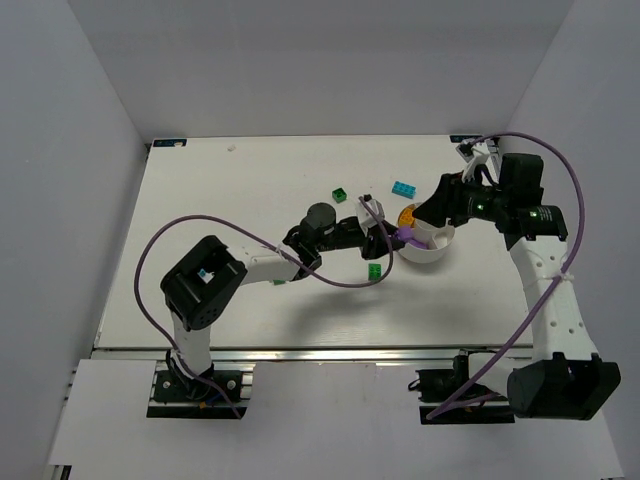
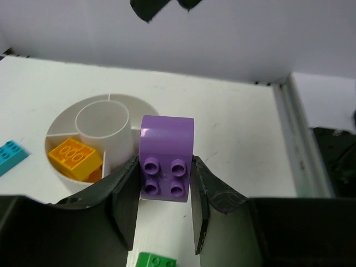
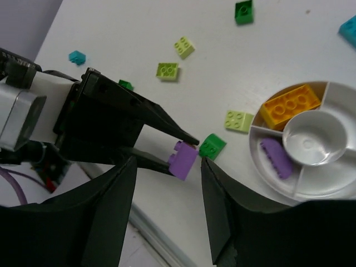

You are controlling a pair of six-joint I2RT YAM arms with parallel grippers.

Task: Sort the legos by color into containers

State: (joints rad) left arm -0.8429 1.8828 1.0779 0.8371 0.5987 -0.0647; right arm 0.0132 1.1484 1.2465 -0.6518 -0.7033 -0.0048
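Observation:
My left gripper (image 2: 165,169) is shut on a purple brick (image 2: 166,161), held just at the left rim of the white divided bowl (image 2: 61,119). In the top view the gripper (image 1: 400,238) and brick (image 1: 408,236) sit at the bowl's (image 1: 428,254) left side. An orange brick (image 2: 74,157) lies in one wedge. In the right wrist view a second purple brick (image 3: 276,158) lies in another wedge, beside the orange one (image 3: 291,105). My right gripper (image 3: 168,167) is open and empty, hovering above the held purple brick (image 3: 183,159). In the top view it (image 1: 435,215) is over the bowl.
A green brick (image 3: 212,146) lies on the table by the held brick. Lime bricks (image 3: 239,120), (image 3: 167,70), (image 3: 184,47) lie further out, with a dark green brick (image 3: 243,11) and cyan bricks (image 3: 77,56), (image 3: 349,25). The table's edge rail (image 2: 300,139) runs along the near side.

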